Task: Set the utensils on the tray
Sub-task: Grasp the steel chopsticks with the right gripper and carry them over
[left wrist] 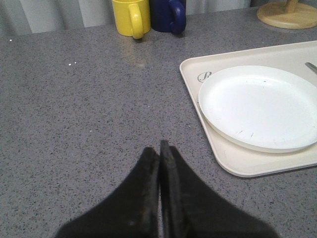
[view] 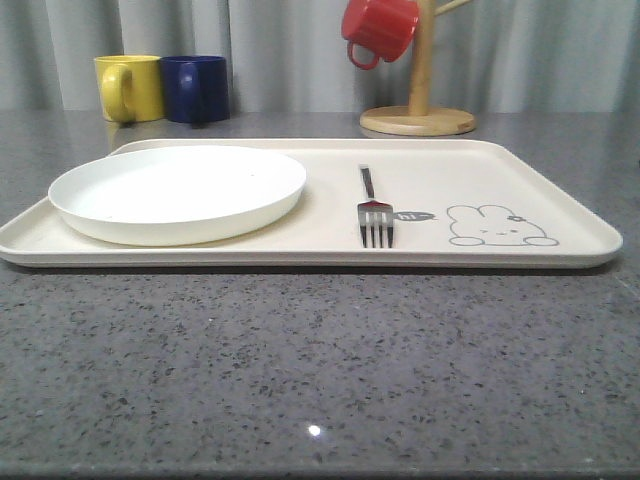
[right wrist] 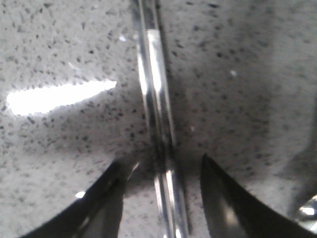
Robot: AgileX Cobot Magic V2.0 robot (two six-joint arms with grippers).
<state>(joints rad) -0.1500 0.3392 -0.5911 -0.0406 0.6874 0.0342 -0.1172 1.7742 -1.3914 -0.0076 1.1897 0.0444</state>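
From where I stand, the biggest thing is the grey speckled table (view: pixel 320 370), and on it lies the cream tray (view: pixel 560 215), wide and flat, with the rabbit drawing (view: pixel 497 227) at about 4 o'clock on its surface. The white plate (view: pixel 180 190) takes the 9 o'clock half of the tray. Behind the tray, around 11 o'clock, stand the yellow mug (view: pixel 130 87) and the blue mug (view: pixel 196 88) side by side, and at about 1 o'clock is the wooden mug stand (view: pixel 418 118) with the red mug (view: pixel 379 30) hanging on it. For the task, I judge that 1 utensil is done: the fork (view: pixel 373 210) already lies on the tray, between the plate and the rabbit, its tines toward the near rim. The rest is still to do. The right gripper (right wrist: pixel 161 171) hangs low over the table with its fingers apart, 1 on each side of the chopsticks (right wrist: pixel 157 124), which lie on the stone as a slim shiny pair; the fingers are not yet closed on them. A small shiny piece at the edge of the right wrist view may be another utensil, I cannot tell. The left gripper (left wrist: pixel 159 151) has its fingers pressed together, holding nothing, over bare table beside the 9 o'clock end of the tray.
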